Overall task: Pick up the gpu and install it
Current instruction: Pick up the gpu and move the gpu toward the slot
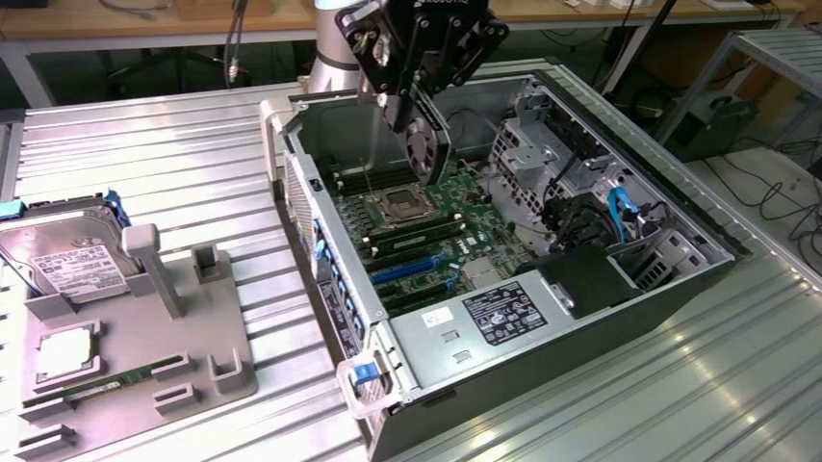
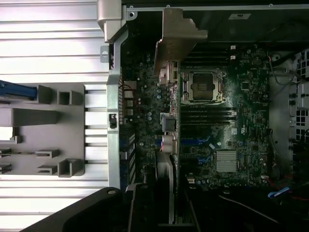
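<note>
**Card in the jaws, hanging over the open case**

The gripper [image 1: 414,114] is closed partway on the gpu [image 1: 426,149], pinching it across its thin faces. The card hangs edge-on above the case [image 1: 668,289], not yet touching the board [image 1: 495,226]. In the wrist view the gpu [image 2: 167,121] runs as a narrow strip away from the gripper [image 2: 166,205], with its silver bracket at the far end. Pickup looks done. By my reading the step in hand is the carry and line-up over the board, with seating not begun.

In the exterior view the card sits over the socket [image 1: 398,202]. The blue slots [image 1: 408,269] lie at about 6 o'clock from it, nearer the rear wall [image 1: 315,221]. Seating the card would call for its lower edge parallel to one slot and directly over it. The bracket would have to meet the rear wall's openings, and the descent would have to be straight.

The room is tight. The rear wall stands at 9 o'clock of the slots, the drive cage [image 1: 526,154] at 2 o'clock and the supply box [image 1: 507,313] at 5 o'clock. The space above the board is open. The tray [image 1: 141,366], at 9 o'clock of the case and well apart from it, holds the hard drive [image 1: 64,255] and memory stick [image 1: 122,377].
</note>
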